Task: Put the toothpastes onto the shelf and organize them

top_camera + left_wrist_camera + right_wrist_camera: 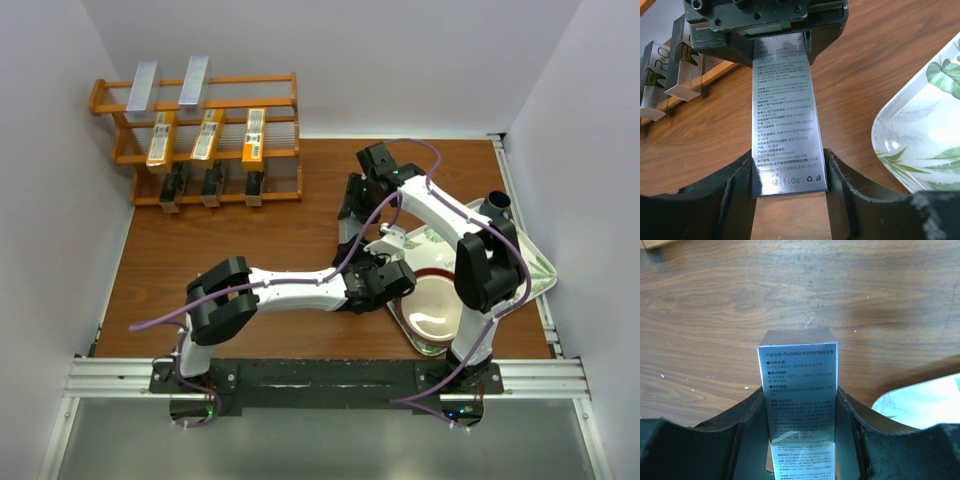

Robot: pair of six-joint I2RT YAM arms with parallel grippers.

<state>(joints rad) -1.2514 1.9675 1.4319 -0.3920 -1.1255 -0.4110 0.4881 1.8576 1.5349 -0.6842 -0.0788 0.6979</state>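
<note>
left wrist view: the left gripper (pixel 789 172) is clamped on the near end of a silver carton (pixel 784 105), fingers pressed to both long sides. the right gripper (pixel 765 22) grips the far end, so both arms hold the carton over the table (pixel 870 60), beside the leaf tray (pixel 910 135). top view: the shelf (pixel 250 80) carries two other silver cartons (pixel 143 85) on top, orange cartons (pixel 208 135) in the middle and black cartons (pixel 212 185) below.
</note>
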